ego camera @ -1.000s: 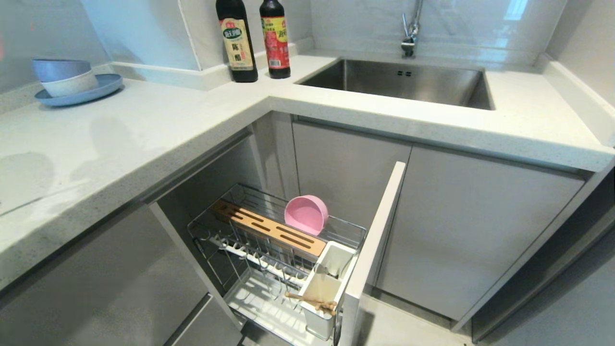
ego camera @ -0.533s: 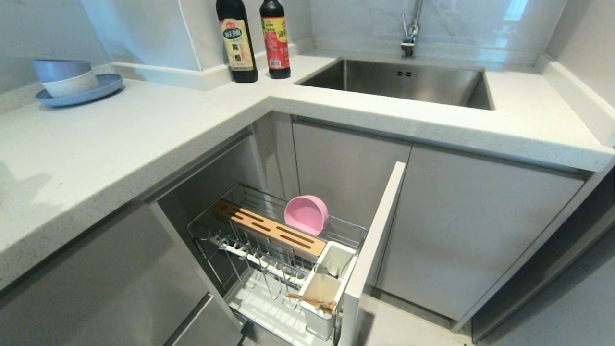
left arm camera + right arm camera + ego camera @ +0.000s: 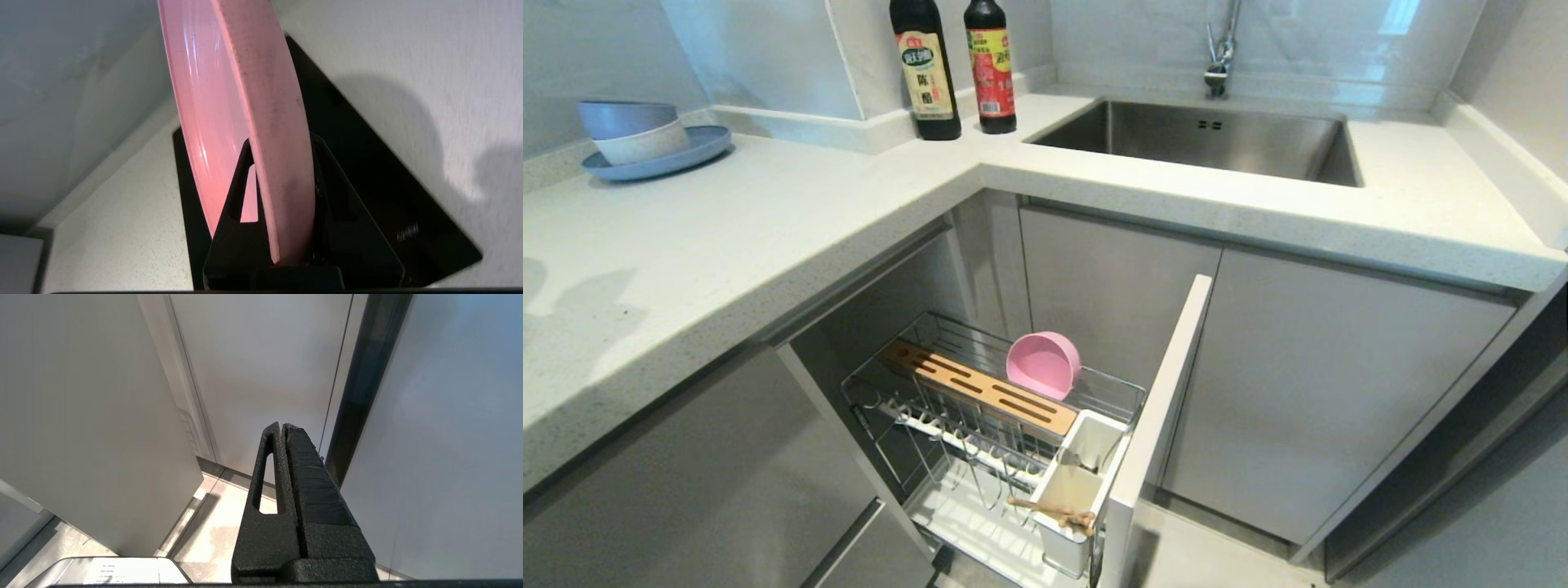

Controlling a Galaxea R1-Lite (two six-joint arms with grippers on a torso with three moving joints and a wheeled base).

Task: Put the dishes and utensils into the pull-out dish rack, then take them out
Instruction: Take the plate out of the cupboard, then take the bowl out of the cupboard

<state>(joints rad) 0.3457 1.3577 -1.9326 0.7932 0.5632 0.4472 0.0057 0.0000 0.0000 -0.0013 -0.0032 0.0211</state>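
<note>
Left gripper (image 3: 282,163) pinches the rim of the pink plate (image 3: 229,106), one black finger on each face, plate held on edge above the white speckled countertop (image 3: 122,228); a flat black panel (image 3: 367,171) lies on the counter under it, maybe a cooktop, hard to say from this angle. This gripper is outside the head view, only its shadow falls on the countertop's left end. Right gripper (image 3: 282,428) has its fingers pressed flat together, holding nothing, hanging low beside grey cabinet fronts over a pale floor (image 3: 220,531), also outside the head view. Pull-out dish rack (image 3: 996,425) stands drawn out from under the countertop corner, its narrow grey cabinet front (image 3: 1156,425) on the sink side. Pink bowl (image 3: 1043,364) sits tipped on its side at the back of the rack, just behind the bamboo slotted strip (image 3: 980,397). White utensil cup (image 3: 1078,490) is at the rack's front corner against the cabinet front; the chopsticks (image 3: 1054,513) lean out of it, tips over its rim. A thin metal handle in the cup's rear compartment could be the spoon (image 3: 1072,461), too small to be sure. Relative to the rack: sink (image 3: 1201,139) and faucet (image 3: 1221,57) behind right, two dark sauce bottles (image 3: 956,65) straight behind, blue plate with stacked bowls (image 3: 645,143) far behind left on the counter.
</note>
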